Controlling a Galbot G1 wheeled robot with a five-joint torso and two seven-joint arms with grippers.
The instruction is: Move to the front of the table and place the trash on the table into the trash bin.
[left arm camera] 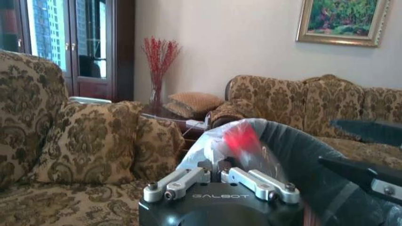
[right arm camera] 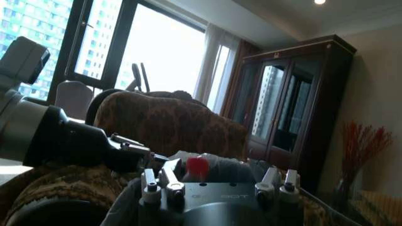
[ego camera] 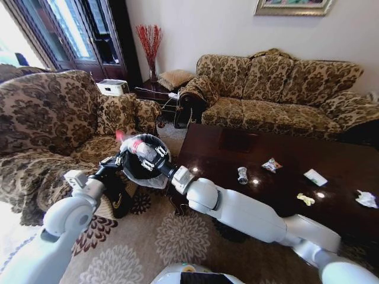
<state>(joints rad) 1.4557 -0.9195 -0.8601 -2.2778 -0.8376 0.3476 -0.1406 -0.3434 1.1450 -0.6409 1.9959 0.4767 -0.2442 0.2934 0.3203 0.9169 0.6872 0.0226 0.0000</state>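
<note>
The right hand (ego camera: pixel 144 155) releases the red-capped bottle (ego camera: pixel 137 146) over the trash bin (ego camera: pixel 145 167), which the left hand (ego camera: pixel 113 161) clamps by its rim left of the tabletop (ego camera: pixel 284 189), where a crushed can (ego camera: pixel 242 175), wrapper (ego camera: pixel 272 165), tissue (ego camera: pixel 366 199) and scrap (ego camera: pixel 305 199) await clearing.
</note>
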